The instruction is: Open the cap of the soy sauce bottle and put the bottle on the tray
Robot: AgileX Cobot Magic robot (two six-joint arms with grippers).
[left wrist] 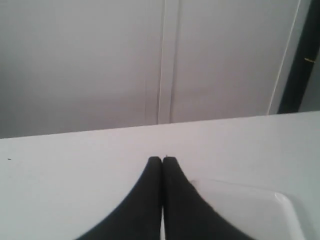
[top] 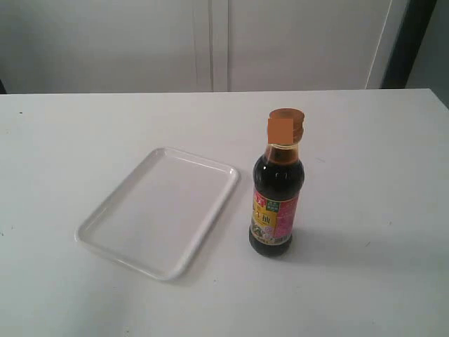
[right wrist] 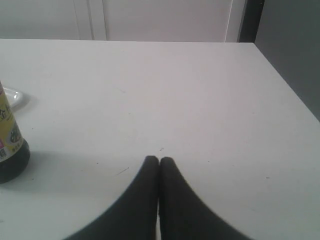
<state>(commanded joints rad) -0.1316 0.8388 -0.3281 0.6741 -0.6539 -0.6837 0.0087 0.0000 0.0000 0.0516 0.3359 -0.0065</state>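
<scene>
White counter [top: 365, 140] runs back to pale cabinet doors [top: 210, 42], and almost nothing sits on it. Upright on that surface stands the soy sauce bottle [top: 276, 191], its dark liquid nearly filling the glass and its bright label facing the exterior view. On top, the cap [top: 286, 126] looks seated flat on its collar, so it appears not yet flipped open. Just beside the bottle, apart from it, lies the tray [top: 160, 210], bare inside its raised rim.

Neither arm shows in the exterior view. The left hand [left wrist: 162, 159] hovers over the counter with its two dark fingers pressed together on nothing, a corner of the tray showing past them. The right hand [right wrist: 159, 159] is likewise closed and holds nothing, with the bottle's base off to one side.

By this reading the task has not started. The next move likely calls for one hand to spread and steady the bottle's body while the other works the cap's lip upward.
</scene>
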